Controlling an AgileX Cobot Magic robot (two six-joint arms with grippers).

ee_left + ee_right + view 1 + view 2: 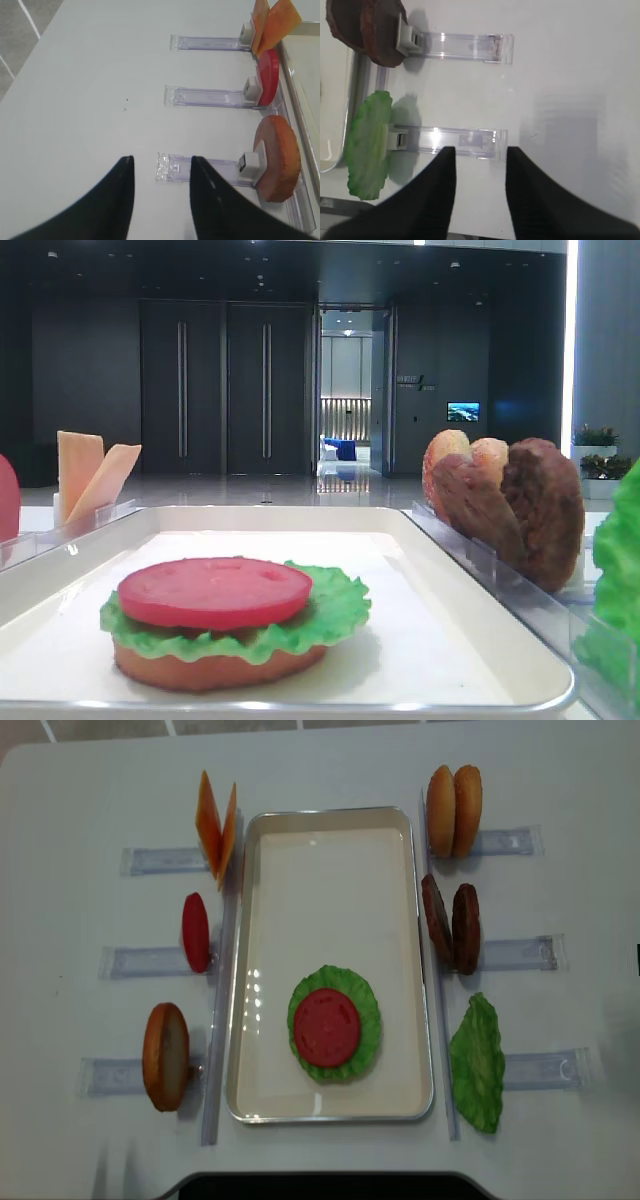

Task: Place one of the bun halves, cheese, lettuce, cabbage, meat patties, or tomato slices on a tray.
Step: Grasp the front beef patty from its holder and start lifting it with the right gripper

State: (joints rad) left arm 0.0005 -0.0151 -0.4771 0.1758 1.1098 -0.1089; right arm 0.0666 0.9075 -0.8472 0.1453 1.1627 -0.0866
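Note:
On the white tray lies a stack: bun half, lettuce and a tomato slice on top. My left gripper is open and empty above the rack end beside a standing bun half. Farther along stand a tomato slice and cheese. My right gripper is open and empty over the rack that holds a lettuce leaf. The meat patties stand one rack beyond. Two bun halves stand at the back right.
Clear plastic racks line the white table on both sides of the tray. The tray's raised rim runs just past the rack ends. A dark edge shows at the front of the table.

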